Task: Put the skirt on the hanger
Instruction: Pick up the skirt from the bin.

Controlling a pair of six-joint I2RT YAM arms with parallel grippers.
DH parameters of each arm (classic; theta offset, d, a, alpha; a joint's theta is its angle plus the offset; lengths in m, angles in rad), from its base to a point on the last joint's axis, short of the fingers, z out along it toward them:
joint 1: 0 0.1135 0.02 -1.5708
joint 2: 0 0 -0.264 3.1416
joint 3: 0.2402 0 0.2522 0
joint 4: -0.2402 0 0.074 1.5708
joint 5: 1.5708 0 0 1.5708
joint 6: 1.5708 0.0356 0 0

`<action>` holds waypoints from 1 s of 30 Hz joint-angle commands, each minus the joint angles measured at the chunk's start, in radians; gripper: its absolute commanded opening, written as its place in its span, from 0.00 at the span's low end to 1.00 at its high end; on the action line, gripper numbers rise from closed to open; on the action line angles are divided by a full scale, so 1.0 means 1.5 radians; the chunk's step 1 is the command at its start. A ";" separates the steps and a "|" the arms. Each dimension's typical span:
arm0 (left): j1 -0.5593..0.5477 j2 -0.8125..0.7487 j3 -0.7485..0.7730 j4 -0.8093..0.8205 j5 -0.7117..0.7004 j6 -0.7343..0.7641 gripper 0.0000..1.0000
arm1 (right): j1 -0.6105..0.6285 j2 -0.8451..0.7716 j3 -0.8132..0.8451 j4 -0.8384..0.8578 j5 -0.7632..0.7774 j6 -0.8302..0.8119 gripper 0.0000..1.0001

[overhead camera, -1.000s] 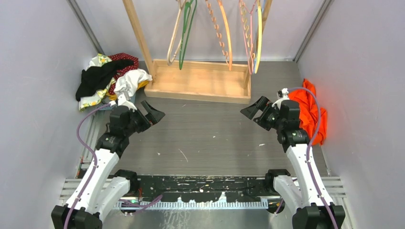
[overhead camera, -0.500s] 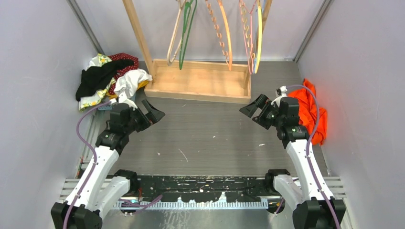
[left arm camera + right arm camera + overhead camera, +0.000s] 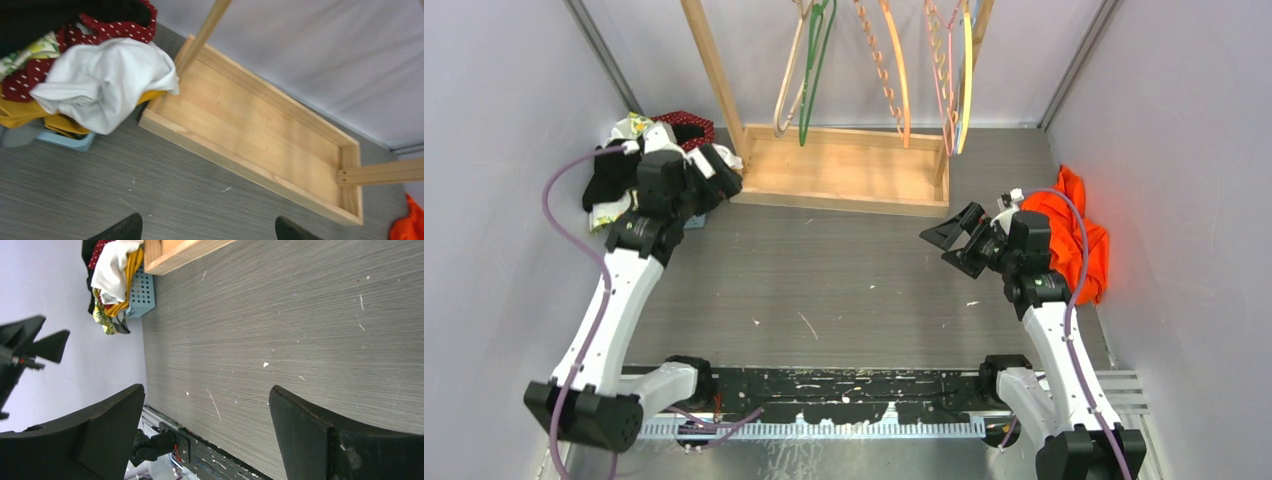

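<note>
Near the left tool [image 3: 716,172] (jaws spread), clothes pile [image 3: 100,75]

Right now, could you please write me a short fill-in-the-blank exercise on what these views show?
1. The left pincer and the right pincer both stand ____, holding nothing.
2. The crumpled cloth beside the right arm is ____ in colour.
3. The pile of clothes sits in a light ____ basket.
4. The garment of that pile closest to the wooden rack is plain ____.

Missing words: open; orange; blue; white.
</note>
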 commanded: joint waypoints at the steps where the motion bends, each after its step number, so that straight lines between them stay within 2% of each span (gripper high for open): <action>1: 0.019 0.092 0.084 -0.021 -0.149 0.052 0.99 | -0.002 -0.012 0.014 0.045 -0.042 0.002 0.99; 3: 0.035 0.133 0.115 -0.019 -0.167 0.058 1.00 | -0.002 0.003 0.033 0.042 -0.039 -0.007 0.96; 6: 0.051 0.194 0.154 -0.029 -0.142 0.075 0.99 | 0.000 0.044 0.082 0.027 -0.051 -0.020 0.88; 10: 0.066 0.193 0.148 -0.012 -0.174 0.108 0.99 | 0.011 0.070 0.134 0.002 -0.033 -0.049 0.88; 15: 0.192 0.211 0.154 -0.014 -0.127 0.137 1.00 | 0.040 0.085 0.137 0.002 -0.026 -0.058 0.88; 19: 0.248 0.252 0.174 -0.014 -0.135 0.159 1.00 | 0.084 0.100 0.125 0.008 0.000 -0.065 0.87; 23: 0.265 0.311 0.200 0.005 -0.150 0.150 0.98 | 0.125 0.126 0.126 0.013 0.016 -0.074 0.87; 30: 0.265 0.391 0.225 0.080 -0.202 0.188 0.95 | 0.146 0.134 0.100 0.037 0.016 -0.072 0.86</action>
